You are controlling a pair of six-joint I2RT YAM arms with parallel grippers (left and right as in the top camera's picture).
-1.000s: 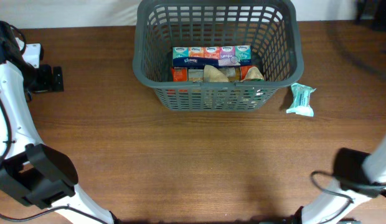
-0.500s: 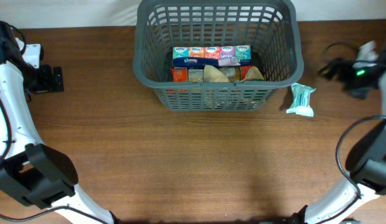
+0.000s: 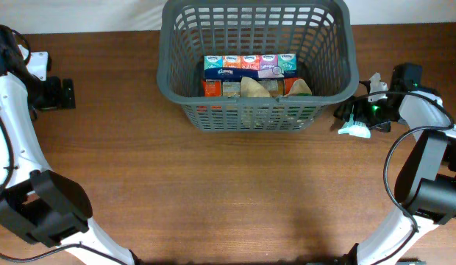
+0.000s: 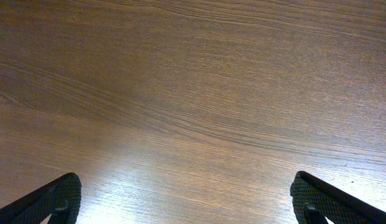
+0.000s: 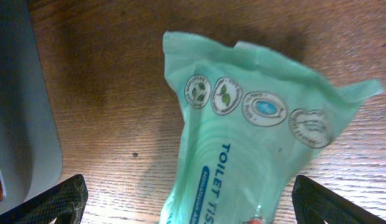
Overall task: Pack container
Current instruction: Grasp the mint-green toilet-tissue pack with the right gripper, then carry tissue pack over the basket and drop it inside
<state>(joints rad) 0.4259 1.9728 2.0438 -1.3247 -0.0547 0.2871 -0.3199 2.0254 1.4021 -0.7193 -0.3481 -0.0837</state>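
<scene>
The dark grey slotted basket (image 3: 256, 59) stands at the back middle of the table with a tissue multipack (image 3: 250, 65) and other groceries inside. A mint green toilet tissue packet (image 3: 354, 122) lies on the table just right of the basket. My right gripper (image 3: 360, 112) is open and right over this packet; in the right wrist view the packet (image 5: 255, 143) lies between the spread fingertips (image 5: 193, 205), with the basket wall (image 5: 22, 106) at the left. My left gripper (image 3: 55, 93) is open over bare wood at the far left (image 4: 190, 202).
The wooden table (image 3: 228, 191) stretches in front of the basket. A white wall runs behind the table's far edge. The right arm's body stands at the lower right (image 3: 434, 191), the left arm's at the lower left (image 3: 44, 206).
My right gripper has come in from the right edge and moved left and down onto the green packet. The left arm, basket and packet have not moved.
</scene>
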